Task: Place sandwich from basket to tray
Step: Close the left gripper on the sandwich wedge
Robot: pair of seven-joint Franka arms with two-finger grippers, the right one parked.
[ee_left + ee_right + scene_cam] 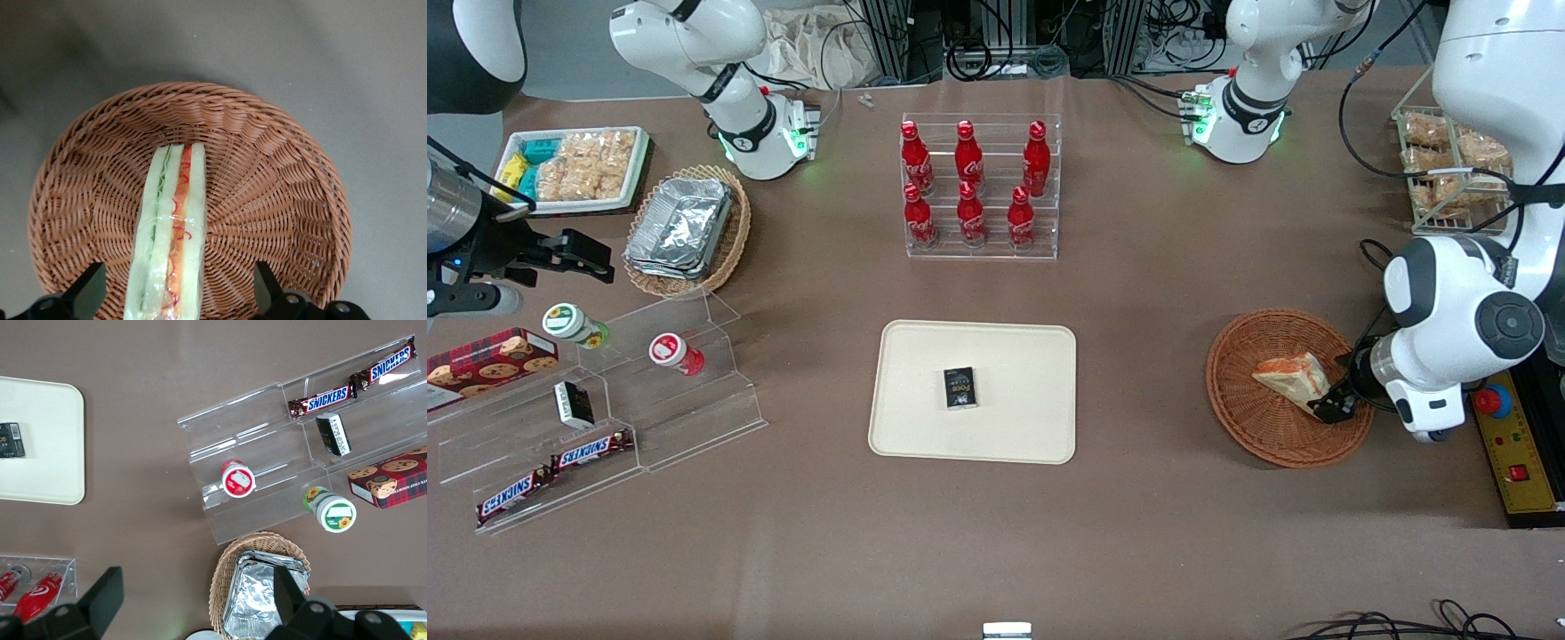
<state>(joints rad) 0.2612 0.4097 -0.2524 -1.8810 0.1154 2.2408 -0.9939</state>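
The sandwich (1288, 374), a pale wedge wrapped in clear film, lies in the reddish-brown wicker basket (1258, 436) toward the working arm's end of the table. My left gripper (1334, 407) is well above the basket, toward the sandwich's end. In the left wrist view the sandwich (172, 227) shows its cut edge with green and orange layers, standing between the two fingers (267, 288) of the gripper (179, 293). The fingers are open, with gaps on both sides of the sandwich. The basket (280, 200) fills that view. The cream tray (925, 356) lies at the table's middle.
A small black packet (959, 388) lies on the tray. A clear rack of red cola bottles (971, 188) stands farther from the camera than the tray. A yellow control box (1519, 462) sits beside the basket. A wire rack of bread (1449, 169) stands at the working arm's end.
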